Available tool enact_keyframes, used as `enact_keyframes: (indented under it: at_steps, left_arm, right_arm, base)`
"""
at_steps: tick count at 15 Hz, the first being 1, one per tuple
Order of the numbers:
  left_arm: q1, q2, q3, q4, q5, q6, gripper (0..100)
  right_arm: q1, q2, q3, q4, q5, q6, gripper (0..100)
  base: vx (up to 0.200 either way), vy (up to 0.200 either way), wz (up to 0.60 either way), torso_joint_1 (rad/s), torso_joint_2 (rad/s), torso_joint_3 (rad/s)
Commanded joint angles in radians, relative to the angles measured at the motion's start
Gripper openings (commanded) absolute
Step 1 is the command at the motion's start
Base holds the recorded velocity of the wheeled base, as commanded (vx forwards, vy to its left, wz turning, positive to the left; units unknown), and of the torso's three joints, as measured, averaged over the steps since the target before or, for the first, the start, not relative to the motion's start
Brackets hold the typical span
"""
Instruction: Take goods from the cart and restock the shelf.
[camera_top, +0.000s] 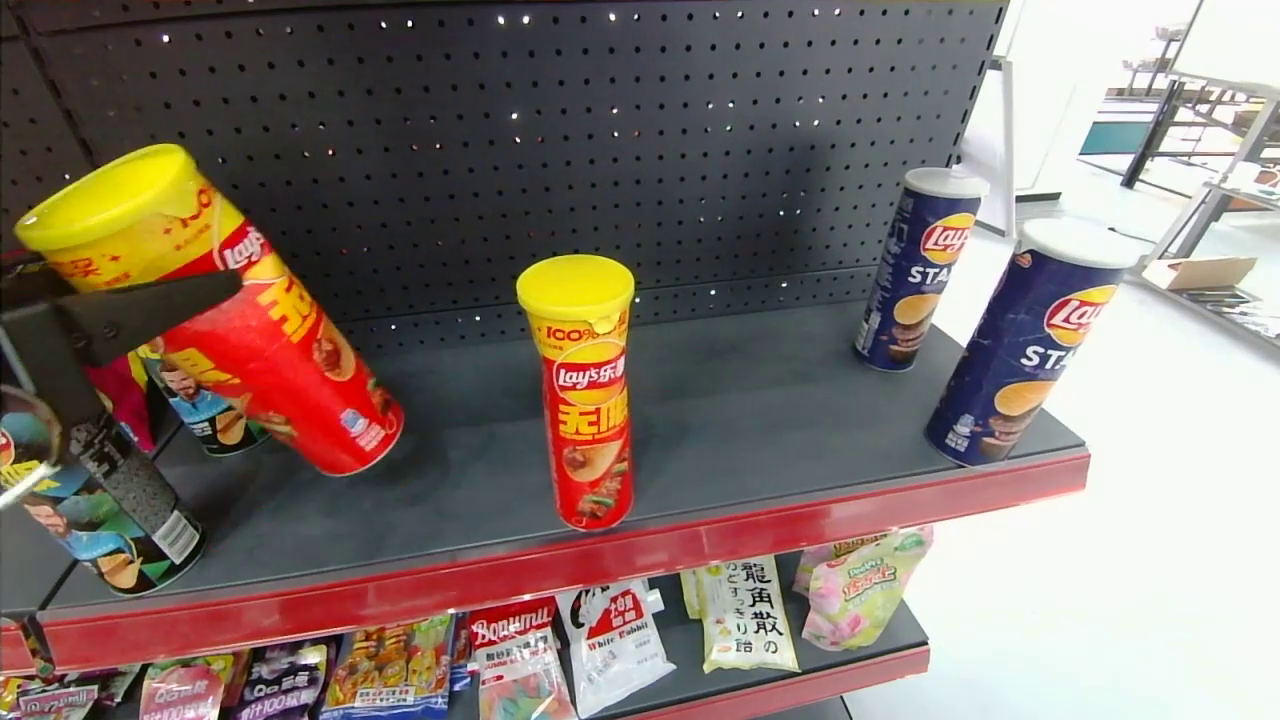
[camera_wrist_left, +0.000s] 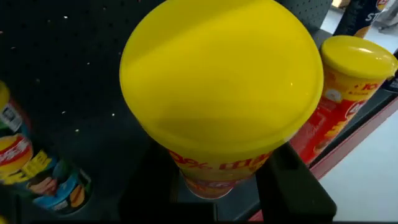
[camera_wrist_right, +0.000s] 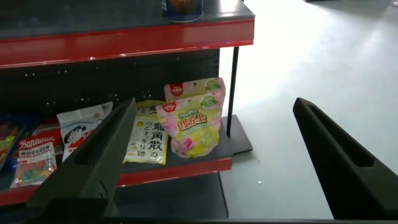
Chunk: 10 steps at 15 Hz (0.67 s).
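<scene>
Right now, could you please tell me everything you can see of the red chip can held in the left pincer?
The tall red cardboard-looking chip can with a closed yellow plastic lid is tilted, lid toward the robot's left, base low over the dark grey shelf board; contact there is unclear. Yellow lettering and chip pictures cover it. The left pincer clamps its sides.

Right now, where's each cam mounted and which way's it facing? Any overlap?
Head: on the head, facing forward and down at the upper shelf; left gripper grips the tilted red can.
Left wrist: on that wrist, looking onto that can's yellow lid; its fingers flank it.
Right wrist: low, facing snack bags on the lower shelf; right gripper open.
Shared: head and left wrist both show the standing red can; head and right wrist, the pink-green bag.
</scene>
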Motion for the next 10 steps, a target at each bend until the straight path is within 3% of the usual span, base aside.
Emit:
enact_keyframes:
  at_steps: [1, 2, 4, 10]
  left_arm:
    - [-0.065, 0.163, -0.082, -0.01, 0.006, -0.013, 0]
    - [-0.114, 0.206, -0.105, -0.029, 0.014, -0.012, 0]
    - [-0.162, 0.304, -0.152, -0.064, 0.045, -0.013, 0]
    - [-0.239, 0.588, -0.356, -0.098, 0.051, -0.006, 0]
  right_arm:
    - [0.0, 0.001, 0.001, 0.0, 0.0, 0.0, 100]
    - [0.0, 0.001, 0.001, 0.0, 0.0, 0.0, 100]
    - [0.0, 0.001, 0.001, 0.0, 0.0, 0.0, 100]
    - [0.0, 0.001, 0.001, 0.0, 0.0, 0.0, 100]
  base:
    - [0.0, 0.0, 0.0, 0.0, 0.0, 0.0]
    - [0.0, 0.0, 0.0, 0.0, 0.0, 0.0]
    - [0.0, 0.0, 0.0, 0.0, 0.0, 0.0]
    - [0.0, 0.0, 0.0, 0.0, 0.0, 0.0]
